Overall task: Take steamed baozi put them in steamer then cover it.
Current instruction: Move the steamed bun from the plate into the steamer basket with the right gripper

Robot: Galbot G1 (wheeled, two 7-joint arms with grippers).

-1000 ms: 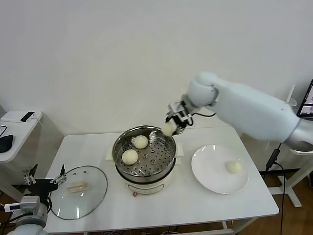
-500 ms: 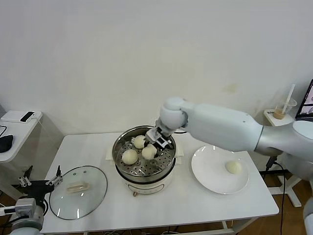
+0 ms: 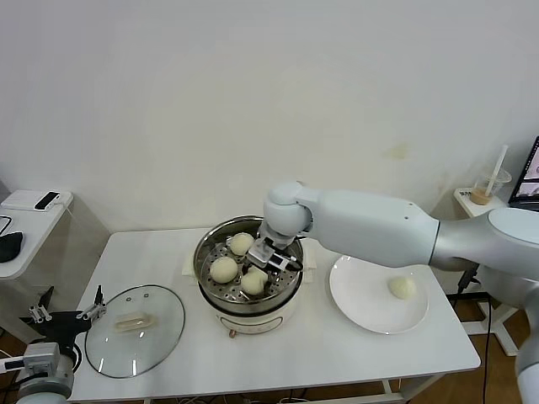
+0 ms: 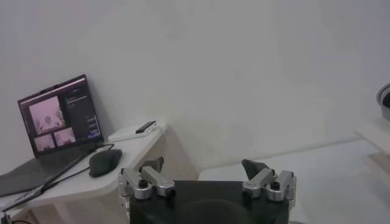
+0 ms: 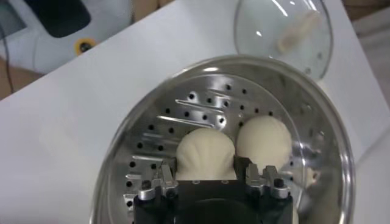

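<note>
head view: right tool (image 3: 257,276) pinches a smooth cream-white steamed baozi (image 3: 253,283) inside the shiny round steel steamer (image 3: 249,300), two more baozi (image 3: 224,269) beside it; left tool (image 3: 66,316) hangs spread beyond the desk (image 3: 320,345) edge.

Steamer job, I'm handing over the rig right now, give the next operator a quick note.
Right gripper: shut on the third baozi, low inside the steamer, not yet released.
Left gripper: open, empty, parked at the table's near left corner.
Done: two baozi rest on the perforated tray.
Left: release this one, fetch the last baozi from the white plate, then set the glass cover, lying left of the steamer, on top.
</note>
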